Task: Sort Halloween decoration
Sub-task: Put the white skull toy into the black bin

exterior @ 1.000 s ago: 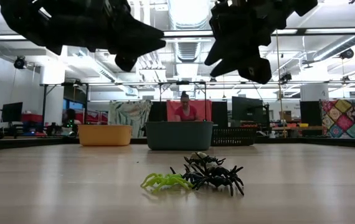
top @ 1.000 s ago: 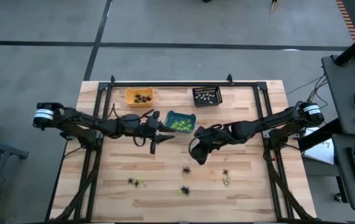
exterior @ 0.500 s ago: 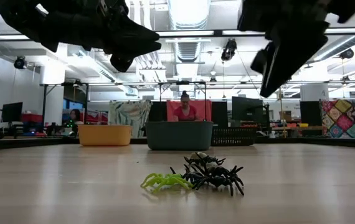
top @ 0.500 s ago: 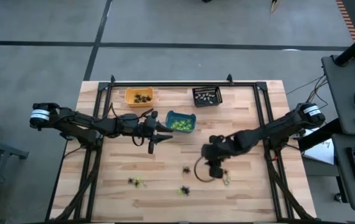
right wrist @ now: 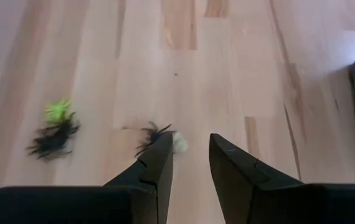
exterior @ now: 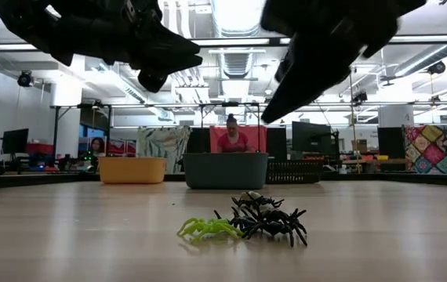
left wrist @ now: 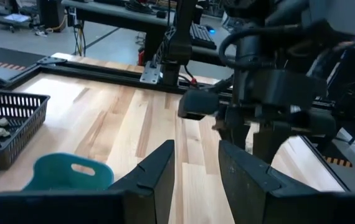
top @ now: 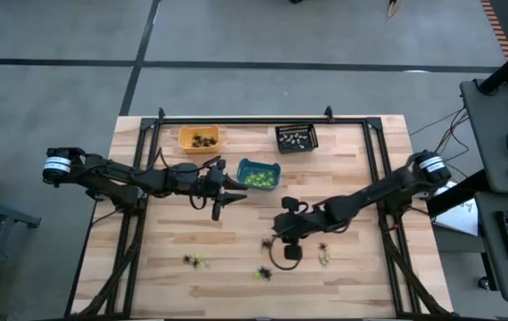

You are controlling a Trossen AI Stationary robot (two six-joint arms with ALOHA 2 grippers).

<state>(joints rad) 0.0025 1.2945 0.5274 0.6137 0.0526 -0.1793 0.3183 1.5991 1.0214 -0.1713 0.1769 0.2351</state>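
The wooden table (top: 147, 276) carries an orange bin (top: 199, 139), teal bin (top: 258, 174), black basket (top: 296, 137) and scattered spider trinkets (top: 263, 273).

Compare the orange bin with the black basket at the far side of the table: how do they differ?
The orange bin has solid walls; the black basket is open mesh. The orange bin holds dark spiders, the black basket pale ones. The bin sits on the left, the basket on the right. Both rest at the table's far edge.

Green, black, pale spider trinkets (exterior: 243, 219) scattered on table.
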